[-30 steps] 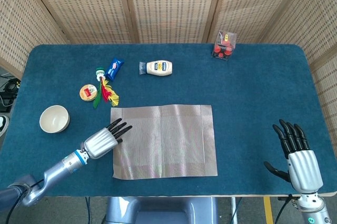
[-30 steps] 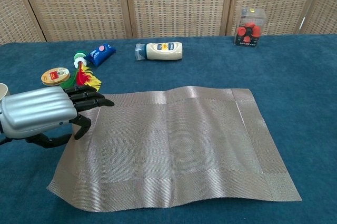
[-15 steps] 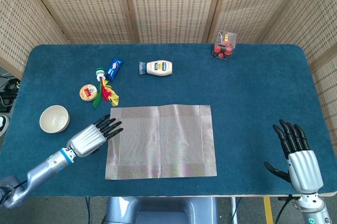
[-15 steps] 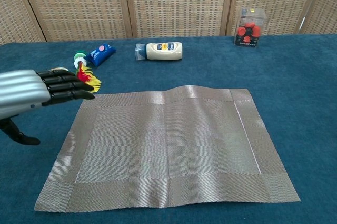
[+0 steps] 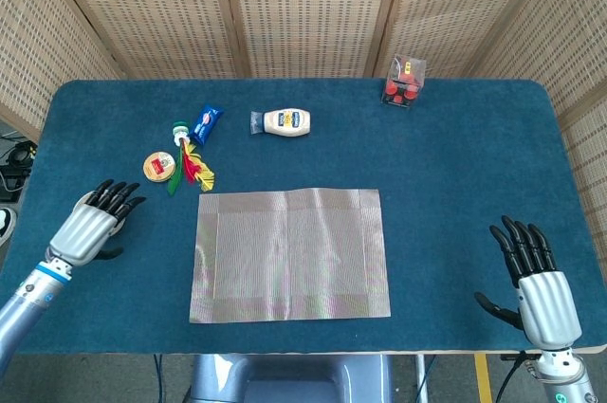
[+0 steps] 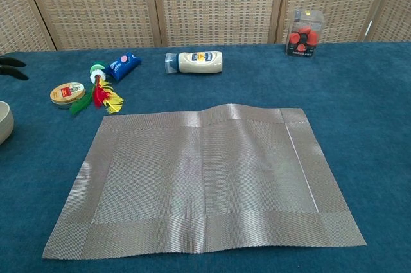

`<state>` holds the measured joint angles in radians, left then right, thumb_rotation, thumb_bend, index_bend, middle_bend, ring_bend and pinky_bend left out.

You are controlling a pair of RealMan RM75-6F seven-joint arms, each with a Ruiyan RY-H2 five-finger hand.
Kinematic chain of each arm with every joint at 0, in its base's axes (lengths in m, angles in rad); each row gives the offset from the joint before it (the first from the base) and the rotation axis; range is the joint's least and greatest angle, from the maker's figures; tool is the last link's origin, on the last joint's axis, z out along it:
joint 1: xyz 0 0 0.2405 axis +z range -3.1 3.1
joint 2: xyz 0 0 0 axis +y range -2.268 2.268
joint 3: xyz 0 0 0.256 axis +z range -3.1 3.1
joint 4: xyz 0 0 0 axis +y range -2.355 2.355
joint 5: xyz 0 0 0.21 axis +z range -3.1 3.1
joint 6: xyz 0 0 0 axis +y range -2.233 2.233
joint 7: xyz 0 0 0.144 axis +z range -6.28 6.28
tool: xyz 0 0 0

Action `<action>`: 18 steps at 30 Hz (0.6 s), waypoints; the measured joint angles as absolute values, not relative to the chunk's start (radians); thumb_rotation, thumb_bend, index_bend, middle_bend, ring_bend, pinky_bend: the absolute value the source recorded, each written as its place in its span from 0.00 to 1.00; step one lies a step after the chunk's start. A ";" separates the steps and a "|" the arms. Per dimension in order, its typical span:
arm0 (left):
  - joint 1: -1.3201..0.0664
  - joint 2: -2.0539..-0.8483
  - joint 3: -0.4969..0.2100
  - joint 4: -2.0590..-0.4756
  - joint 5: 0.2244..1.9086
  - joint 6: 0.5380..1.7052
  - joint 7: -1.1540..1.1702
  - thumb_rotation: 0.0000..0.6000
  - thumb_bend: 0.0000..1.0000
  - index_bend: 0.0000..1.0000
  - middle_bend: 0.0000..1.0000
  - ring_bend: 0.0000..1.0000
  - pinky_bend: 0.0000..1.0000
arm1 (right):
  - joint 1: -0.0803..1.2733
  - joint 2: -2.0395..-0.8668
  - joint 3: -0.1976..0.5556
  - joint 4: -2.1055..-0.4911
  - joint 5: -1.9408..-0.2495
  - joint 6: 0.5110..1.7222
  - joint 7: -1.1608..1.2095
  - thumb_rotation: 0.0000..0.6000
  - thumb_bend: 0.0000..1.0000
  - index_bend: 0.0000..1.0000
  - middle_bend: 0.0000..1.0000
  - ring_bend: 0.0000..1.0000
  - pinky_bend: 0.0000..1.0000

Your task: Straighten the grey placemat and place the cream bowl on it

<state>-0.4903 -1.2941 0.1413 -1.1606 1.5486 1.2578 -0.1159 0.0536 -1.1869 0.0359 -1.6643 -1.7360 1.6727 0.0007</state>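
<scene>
The grey placemat (image 5: 289, 253) lies flat in the middle of the blue table, its edges running parallel to the table's front edge; a slight ripple shows along its far side (image 6: 218, 109). My left hand (image 5: 92, 223) hovers over the cream bowl (image 6: 3, 121), fingers stretched out and holding nothing. In the head view the hand covers most of the bowl; only a sliver of rim (image 5: 82, 201) shows. In the chest view just the fingertips (image 6: 13, 67) appear at the left edge. My right hand (image 5: 536, 275) hovers open near the table's front right corner.
Along the far left lie a round tin (image 5: 159, 167), a red and yellow feathered toy (image 5: 192, 166), a blue packet (image 5: 207, 123) and a mayonnaise bottle (image 5: 285, 122). A clear box with red pieces (image 5: 404, 82) stands at the back right. Wicker screens close off the back.
My left hand left the placemat's left edge and moved leftward to above the cream bowl. The placemat's left edge dropped flat, then stayed still. The right hand has not moved.
</scene>
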 measured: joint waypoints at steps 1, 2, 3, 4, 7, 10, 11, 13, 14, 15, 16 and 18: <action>-0.481 -1.295 0.139 -1.153 1.527 1.243 -0.120 1.00 0.04 0.28 0.00 0.00 0.00 | 0.053 -1.187 0.036 -1.665 -1.737 1.673 0.001 1.00 0.00 0.06 0.00 0.00 0.00; -0.472 -1.298 0.136 -1.143 1.505 1.225 -0.125 1.00 0.07 0.32 0.00 0.00 0.00 | 0.053 -1.186 0.035 -1.665 -1.738 1.675 0.001 1.00 0.00 0.06 0.00 0.00 0.00; -0.463 -1.302 0.133 -1.131 1.484 1.207 -0.131 1.00 0.10 0.36 0.00 0.00 0.00 | 0.052 -1.186 0.035 -1.665 -1.738 1.675 0.002 1.00 0.00 0.06 0.00 0.00 0.00; -0.451 -1.309 0.129 -1.111 1.459 1.185 -0.142 1.00 0.12 0.38 0.00 0.00 0.00 | 0.052 -1.186 0.035 -1.665 -1.739 1.676 0.002 1.00 0.00 0.06 0.00 0.00 0.00; -0.430 -1.337 0.119 -1.055 1.435 1.160 -0.174 1.00 0.19 0.44 0.00 0.00 0.00 | 0.052 -1.185 0.034 -1.667 -1.740 1.675 0.003 1.00 0.00 0.06 0.00 0.00 0.00; -0.415 -1.372 0.112 -0.990 1.430 1.145 -0.202 1.00 0.23 0.45 0.00 0.00 0.00 | 0.051 -1.184 0.035 -1.668 -1.741 1.678 0.003 1.00 0.00 0.06 0.00 0.00 0.00; -0.412 -1.382 0.110 -0.970 1.429 1.140 -0.210 1.00 0.25 0.45 0.00 0.00 0.00 | 0.050 -1.184 0.036 -1.668 -1.740 1.678 0.004 1.00 0.00 0.06 0.00 0.00 0.00; -0.405 -1.407 0.105 -0.925 1.426 1.125 -0.229 1.00 0.27 0.45 0.00 0.00 0.00 | 0.050 -1.183 0.036 -1.668 -1.739 1.678 0.006 1.00 0.00 0.06 0.00 0.00 0.00; -0.402 -1.420 0.102 -0.900 1.424 1.115 -0.240 1.00 0.29 0.45 0.00 0.00 0.00 | 0.050 -1.183 0.037 -1.668 -1.738 1.678 0.007 1.00 0.00 0.06 0.00 0.00 0.00; -0.400 -1.430 0.099 -0.883 1.423 1.108 -0.249 1.00 0.29 0.45 0.00 0.00 0.00 | 0.050 -1.182 0.037 -1.668 -1.737 1.677 0.009 1.00 0.00 0.06 0.00 0.00 0.00; -0.398 -1.439 0.095 -0.868 1.421 1.100 -0.258 1.00 0.29 0.44 0.00 0.00 0.00 | 0.051 -1.181 0.038 -1.667 -1.736 1.677 0.010 1.00 0.00 0.06 0.00 0.00 0.00; -0.396 -1.456 0.086 -0.836 1.418 1.087 -0.277 1.00 0.29 0.44 0.00 0.00 0.00 | 0.051 -1.181 0.039 -1.666 -1.736 1.676 0.011 1.00 0.00 0.06 0.00 0.00 0.00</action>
<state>-0.3959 -1.4558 0.0864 -0.8365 1.4183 1.0866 -0.2775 0.0509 -1.1811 0.0385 -1.6661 -1.7360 1.6762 0.0111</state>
